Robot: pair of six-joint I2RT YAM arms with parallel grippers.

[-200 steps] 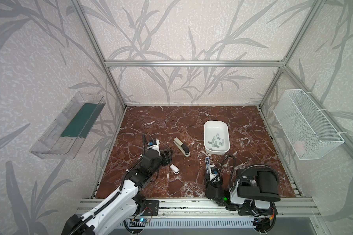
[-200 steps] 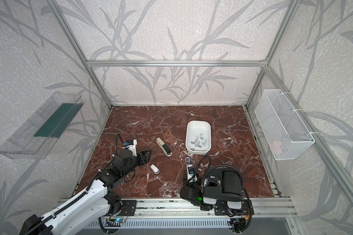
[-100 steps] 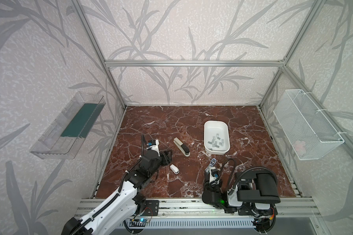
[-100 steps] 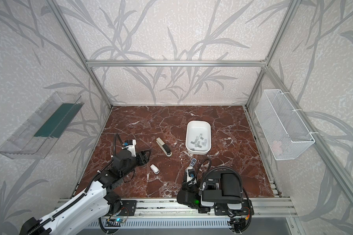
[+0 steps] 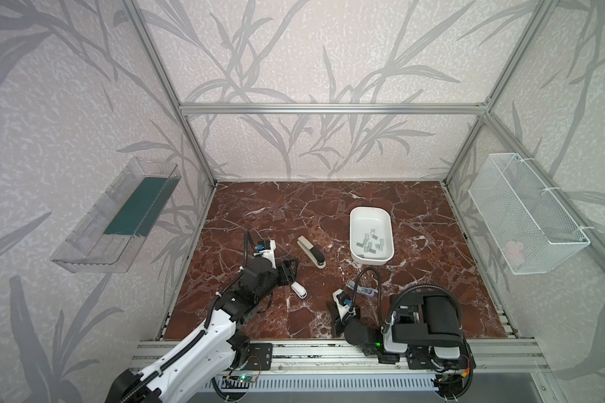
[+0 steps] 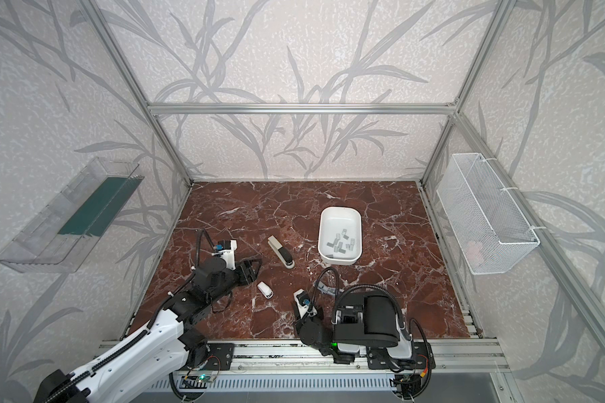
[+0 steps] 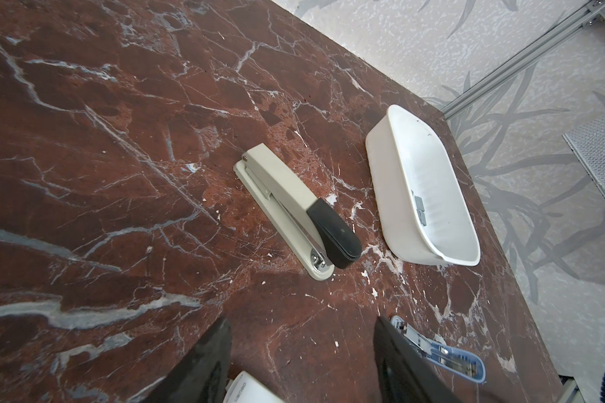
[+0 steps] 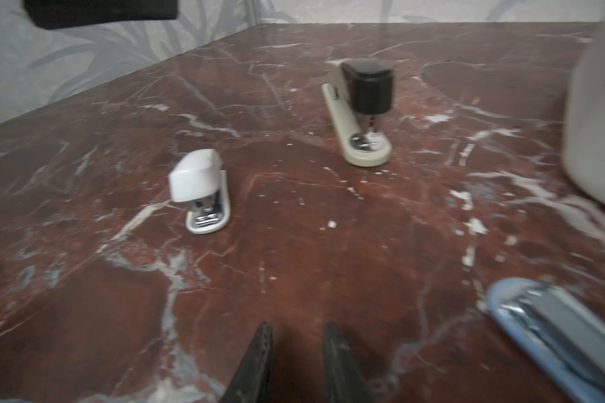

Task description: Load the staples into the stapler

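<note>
Finds blue stapler, metal channel bared, long axis slanting rightward off barely parted, empty right pincer, and left pincer gaping, empty.

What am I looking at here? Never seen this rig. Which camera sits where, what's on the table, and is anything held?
Two robot arms stand at the near edge of a marble table inside a walled frame. Both top views come from one camera head looking down on the whole scene. The other two pictures come from a camera on each arm's wrist, looking past its tool.

On the table are a beige-and-black stapler, a small white stapler, a blue stapler lying opened with its metal channel showing, and a white tray holding the loose grey staples.

The left tool is wide open by the small white stapler. The right tool shows a narrow gap between its jaws. Neither holds anything.
</note>
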